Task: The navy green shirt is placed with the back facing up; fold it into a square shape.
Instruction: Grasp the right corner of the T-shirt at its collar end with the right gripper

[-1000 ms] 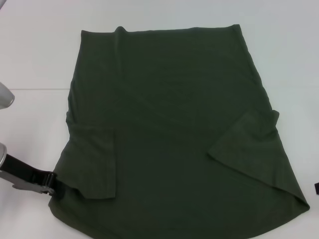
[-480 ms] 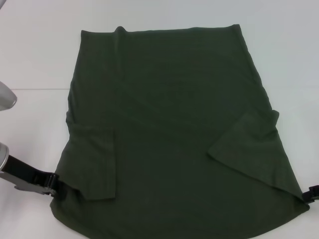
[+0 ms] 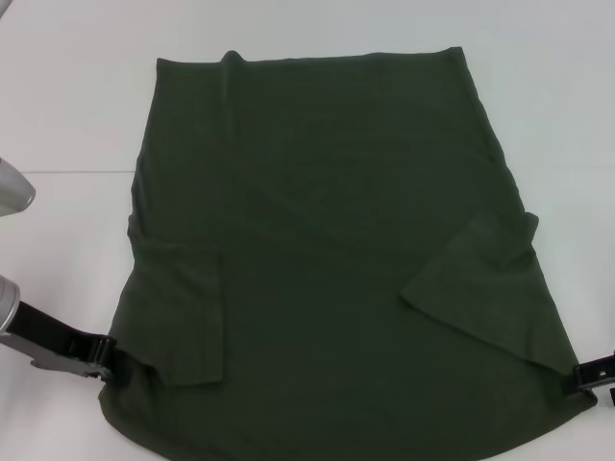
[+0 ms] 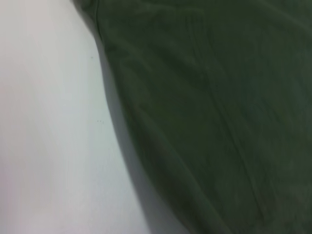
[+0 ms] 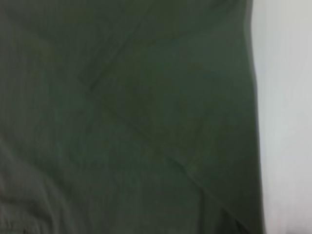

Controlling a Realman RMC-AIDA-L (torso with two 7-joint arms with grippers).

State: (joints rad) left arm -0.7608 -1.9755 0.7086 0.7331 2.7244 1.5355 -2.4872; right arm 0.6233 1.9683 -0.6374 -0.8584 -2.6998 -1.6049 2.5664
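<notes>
White, matte table, a faint seam line across it; the navy green shirt lies flat at its centre, plain soft knit, both short sleeves folded inward so the outline is a rough trapezoid with a curved near edge. Left gripper sits at the near-left corner of the cloth, right gripper at the near-right corner. Whether either one is pinching the fabric cannot be told.

You have the navy green shirt lying flat and plain side up on the white surface, both short sleeves folded inward over the body, hem at the far edge, near edge curved.
</notes>
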